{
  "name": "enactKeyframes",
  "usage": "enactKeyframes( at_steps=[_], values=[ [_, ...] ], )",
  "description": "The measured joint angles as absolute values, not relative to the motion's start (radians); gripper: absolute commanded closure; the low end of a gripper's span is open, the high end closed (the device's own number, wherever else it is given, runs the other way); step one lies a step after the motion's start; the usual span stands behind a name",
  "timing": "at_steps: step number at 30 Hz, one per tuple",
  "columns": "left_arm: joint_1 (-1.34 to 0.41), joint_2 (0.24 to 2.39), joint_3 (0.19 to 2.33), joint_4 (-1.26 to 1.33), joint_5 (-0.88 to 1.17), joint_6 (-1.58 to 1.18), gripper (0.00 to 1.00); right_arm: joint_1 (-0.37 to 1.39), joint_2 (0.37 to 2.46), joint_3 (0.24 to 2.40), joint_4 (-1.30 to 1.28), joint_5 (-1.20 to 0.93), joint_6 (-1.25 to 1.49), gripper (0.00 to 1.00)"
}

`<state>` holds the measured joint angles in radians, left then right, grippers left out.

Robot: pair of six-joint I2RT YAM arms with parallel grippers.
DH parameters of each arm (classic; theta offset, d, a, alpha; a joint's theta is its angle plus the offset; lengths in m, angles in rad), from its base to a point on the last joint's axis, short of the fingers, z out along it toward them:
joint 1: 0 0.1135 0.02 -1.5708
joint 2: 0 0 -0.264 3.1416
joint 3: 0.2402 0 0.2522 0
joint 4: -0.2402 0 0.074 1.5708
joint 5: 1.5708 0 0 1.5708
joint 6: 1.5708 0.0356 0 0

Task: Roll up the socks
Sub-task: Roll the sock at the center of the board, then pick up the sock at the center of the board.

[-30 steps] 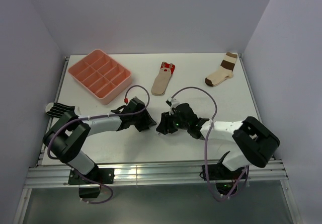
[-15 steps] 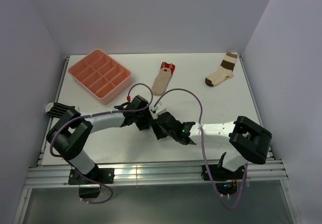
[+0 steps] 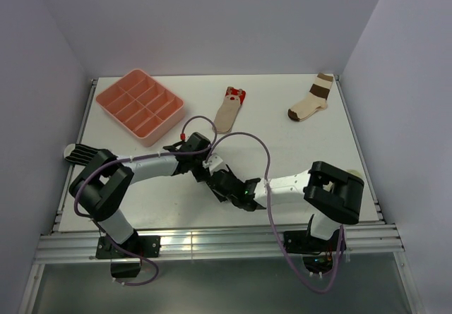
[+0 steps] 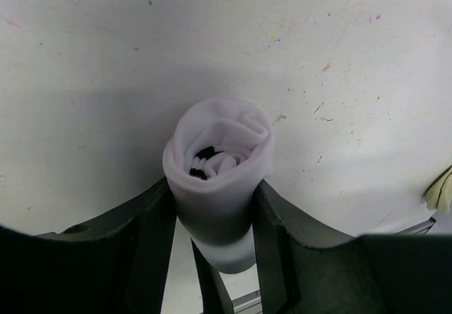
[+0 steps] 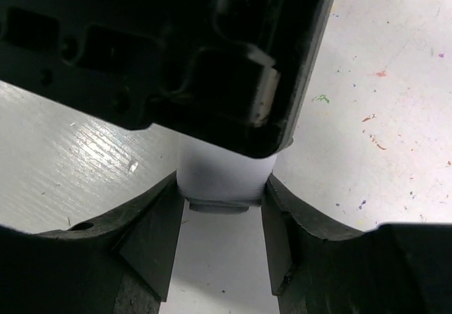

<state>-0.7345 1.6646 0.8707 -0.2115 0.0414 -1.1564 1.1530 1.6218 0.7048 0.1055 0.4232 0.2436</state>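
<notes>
Since a second ago the right gripper has turned beside the left gripper at the table's front-middle. Overhead, the arms cover what the wrist views show: both grippers, partly closed, clamp the rolled white sock.

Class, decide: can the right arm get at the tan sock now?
Probably not yet: its jaws grip the white roll with the left gripper. The tan sock lies free farther back.

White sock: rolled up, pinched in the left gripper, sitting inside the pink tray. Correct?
Not inside the tray. The rolled white sock, pinched in the left gripper, is over the white table; the pink tray stands apart, far left. The top external view shows it.
</notes>
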Motion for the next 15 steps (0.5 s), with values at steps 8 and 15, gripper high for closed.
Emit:
enactKeyframes(
  at_steps=[8, 15],
  values=[
    [-0.737, 1.675, 0.886, -0.226, 0.041, -1.146, 0.51, 1.166, 1.636, 0.713, 0.109, 0.467, 0.245, 0.45],
    [-0.737, 1.678, 0.891, -0.227, 0.04, -1.146, 0.5, 1.168, 1.658, 0.721, 0.128, 0.49, 0.268, 0.81]
  ],
)
